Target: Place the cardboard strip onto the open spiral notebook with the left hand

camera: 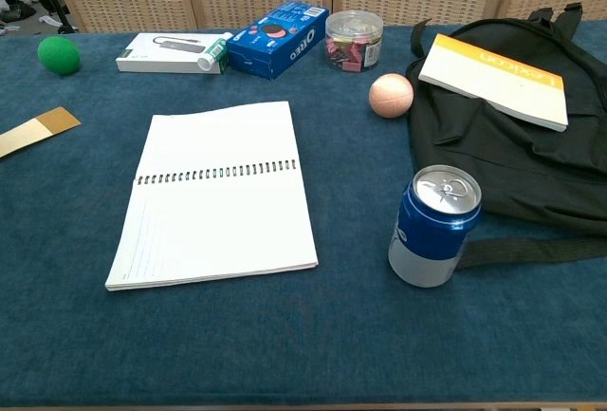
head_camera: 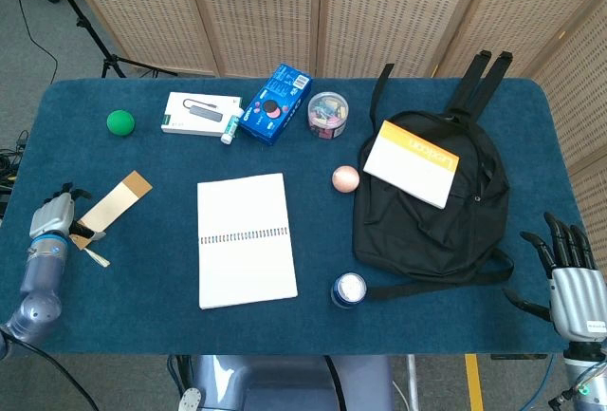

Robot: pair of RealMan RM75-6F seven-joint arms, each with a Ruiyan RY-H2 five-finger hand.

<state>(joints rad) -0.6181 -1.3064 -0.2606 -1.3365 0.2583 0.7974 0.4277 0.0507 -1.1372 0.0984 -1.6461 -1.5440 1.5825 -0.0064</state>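
The cardboard strip lies slantwise at the table's left side, pale with a brown far tip; the chest view shows that tip as the strip runs off the left edge. My left hand is at the strip's near end, fingers open, not gripping it, low over the cloth. The open spiral notebook lies flat to the right of the strip, blank pages up, also seen as the notebook in the chest view. My right hand is held up at the table's near right corner, fingers spread and holding nothing.
A green ball, white box, blue cookie box and clip jar line the back. A pink ball, blue can and black backpack carrying a yellow-edged book sit right of the notebook.
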